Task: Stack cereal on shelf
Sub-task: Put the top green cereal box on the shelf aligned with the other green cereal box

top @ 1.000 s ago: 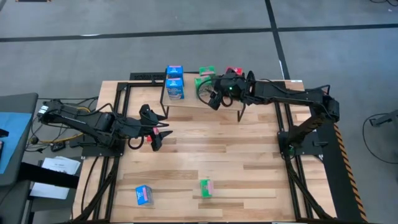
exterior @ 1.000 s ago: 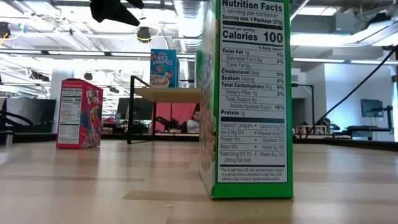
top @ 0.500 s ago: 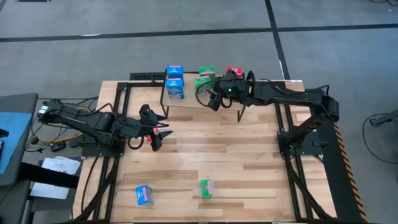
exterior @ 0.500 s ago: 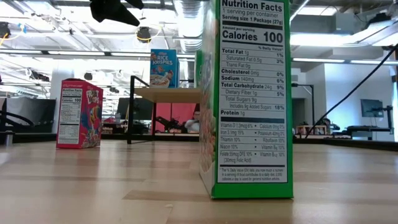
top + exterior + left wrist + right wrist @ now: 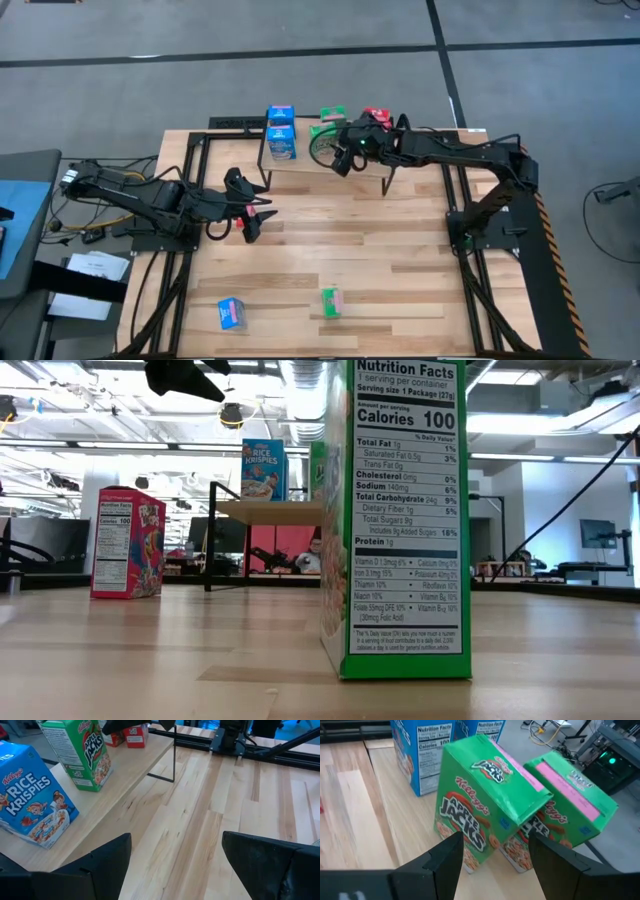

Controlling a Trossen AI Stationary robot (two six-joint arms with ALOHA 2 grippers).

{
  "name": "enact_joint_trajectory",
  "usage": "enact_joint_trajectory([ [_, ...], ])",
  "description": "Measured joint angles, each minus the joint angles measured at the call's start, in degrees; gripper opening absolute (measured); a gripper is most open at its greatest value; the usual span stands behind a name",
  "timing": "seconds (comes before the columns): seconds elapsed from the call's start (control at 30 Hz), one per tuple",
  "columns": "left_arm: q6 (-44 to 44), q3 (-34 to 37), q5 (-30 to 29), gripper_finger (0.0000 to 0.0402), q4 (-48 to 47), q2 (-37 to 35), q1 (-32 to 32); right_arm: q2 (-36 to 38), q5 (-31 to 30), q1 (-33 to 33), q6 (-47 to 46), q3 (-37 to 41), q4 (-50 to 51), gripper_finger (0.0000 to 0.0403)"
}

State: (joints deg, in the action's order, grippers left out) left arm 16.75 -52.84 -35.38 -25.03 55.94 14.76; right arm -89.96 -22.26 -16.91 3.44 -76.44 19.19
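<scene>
My right gripper point(image 5: 340, 158) reaches over the shelf point(image 5: 300, 168) at the table's far side. Its fingers point(image 5: 442, 865) flank a green Apple Jacks cereal box point(image 5: 485, 805). A second green box point(image 5: 565, 815) stands just behind it. Two blue Rice Krispies boxes point(image 5: 281, 138) stand on the shelf's left end and red boxes point(image 5: 376, 115) on its right. My left gripper point(image 5: 262, 215) hangs open over the table's left middle, holding nothing. A blue box point(image 5: 128, 542) and another green box point(image 5: 400, 520) stand on the tabletop near the front. My right gripper has the green box between its two fingers, one on each broad side, low on the box point(image 5: 480, 851). The fingers slant down from the table's near right. The box leans slightly. Its bottom point(image 5: 90, 785) appears to meet the shelf's plank.
Free plank point(image 5: 125, 770) lies in front of the boxes on the shelf. The shelf's thin black leg point(image 5: 174, 755) stands at its near edge. Black frame rails point(image 5: 190, 190) run along both sides of the table. The wide wooden tabletop point(image 5: 380, 260) lies between the shelf and the two front boxes.
My right gripper has eased a little toward the table's left edge and downward, taking the green box with it. My left gripper has kept still.
</scene>
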Motion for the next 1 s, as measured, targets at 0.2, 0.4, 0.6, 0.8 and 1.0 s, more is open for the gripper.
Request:
enact_joint_trajectory([
  [0.2, 0.0, 0.0, 0.0, 0.0303, 0.0, 0.0, 0.0, 0.0, -0.1, 0.8, 0.0, 0.0, 0.1, 0.0249],
  [0.4, 0.0, 0.0, 0.0, 0.0303, 0.0, 0.0, 0.0, 0.0, -0.1, 2.5, 0.0, 0.0, 0.0, 0.0249],
  [0.6, 0.1, 0.0, 0.0, 0.0303, 0.0, 0.0, 0.0, 0.0, -0.3, 3.8, 0.1, 0.0, 0.1, 0.0249],
  [0.8, 0.2, 0.0, 0.0, 0.0303, 0.0, 0.0, 0.0, 0.2, -4.9, 4.7, 0.0, -2.3, 3.8, 0.0249],
  [1.0, 0.2, 0.0, 0.0, 0.0303, 0.1, 0.0, 0.0, 0.4, -4.9, 6.3, -0.7, -8.6, 7.6, 0.0249],
])
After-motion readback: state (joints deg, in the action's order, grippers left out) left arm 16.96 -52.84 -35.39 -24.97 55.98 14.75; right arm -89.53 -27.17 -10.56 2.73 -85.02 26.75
